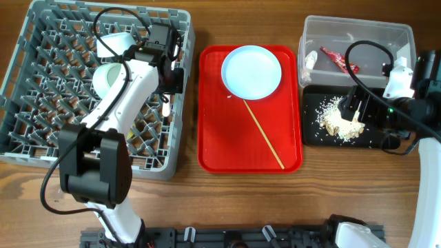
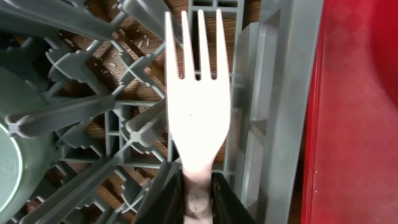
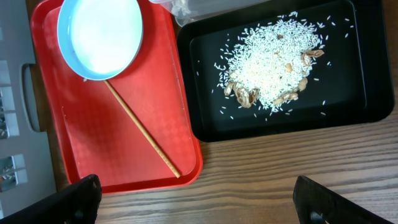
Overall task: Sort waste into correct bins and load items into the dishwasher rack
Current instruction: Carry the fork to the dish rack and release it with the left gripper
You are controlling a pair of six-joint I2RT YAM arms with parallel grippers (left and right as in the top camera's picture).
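My left gripper [image 2: 198, 196] is shut on the handle of the white plastic fork [image 2: 196, 106], held just inside the right wall of the grey dishwasher rack [image 2: 280, 112]; overhead it sits at the rack's right side [image 1: 169, 89]. The pale green bowl [image 1: 107, 76] and a small white bowl [image 1: 117, 43] stand in the rack [image 1: 41, 124]. The white plate [image 1: 251, 71] lies on the red tray. My right gripper [image 3: 199, 205] is open and empty, above the black tray [image 1: 372, 138] holding rice leftovers [image 1: 331, 114]. The clear tub [image 1: 355, 31] holds the red wrapper [image 1: 339, 60] and white scrap [image 1: 310, 62].
The flat red tray [image 1: 227, 138] lies between the rack and the bins, with a thin wooden stick [image 1: 263, 134] on it. In the right wrist view the plate [image 3: 99, 34], stick [image 3: 142, 130], black tray [image 3: 186, 81] and rice [image 3: 273, 62] show. The yellow cup is partly in view in the rack.
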